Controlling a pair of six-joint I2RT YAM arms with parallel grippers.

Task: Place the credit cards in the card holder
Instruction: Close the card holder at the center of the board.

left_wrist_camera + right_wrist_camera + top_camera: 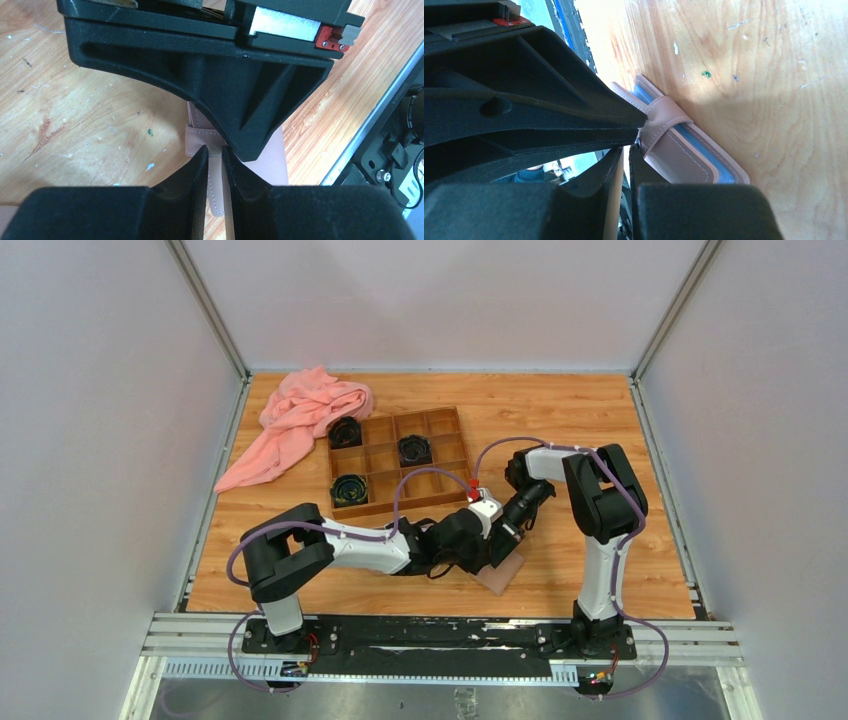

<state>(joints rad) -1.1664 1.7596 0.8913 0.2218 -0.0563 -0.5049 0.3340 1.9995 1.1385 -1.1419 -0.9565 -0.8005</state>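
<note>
Top view: card holder (503, 575) on the bench (600, 420), just beneath both end effectors; we see no credit cards.
Left wrist: left end effector (215, 150) pinched on its strap (200, 135), holder body ahead.
Right wrist: right end effector (626, 147) clamps its edge. We would part the pocket gently, without tearing.

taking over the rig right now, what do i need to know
Grippers: left gripper shut on the card holder at its strap; right gripper nearly shut, apparently pinching the holder's edge.
Things: the holder lies flat near the table's near edge, in front of the wooden box. No credit cards show in any view.
Done: can't tell whether any card is inside.
Left: locate the cards, slot them in.
</note>
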